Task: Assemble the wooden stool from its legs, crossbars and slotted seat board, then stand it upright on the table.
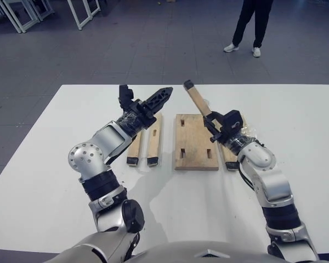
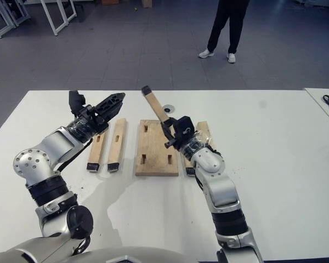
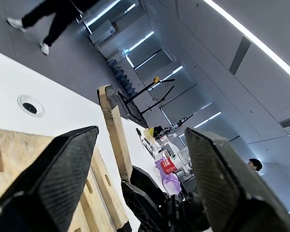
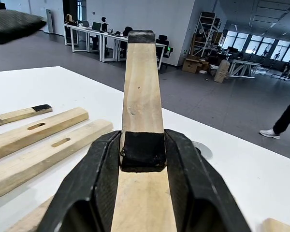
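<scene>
The right tool [image 1: 215,125] is clamped on a pale, square-cut wooden crossbar [image 1: 197,98] near its lower end. The crossbar slants up and away over the right side of the slotted board [image 1: 194,145], which lies flat in the middle of the surface [image 1: 296,126]. Gripped so low, the smooth stick could pivot and jam in a rectangular slot. The left tool [image 1: 144,97] hangs partly open and empty above two black-tipped legs [image 1: 153,139] lying left of the board, so nothing steadies the board if it slides.

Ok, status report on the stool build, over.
Left gripper open over two flat-lying pale wooden legs. Right gripper shut on black-tipped wooden crossbar, tilted above slotted wooden seat board. Board's slots unobstructed.
</scene>
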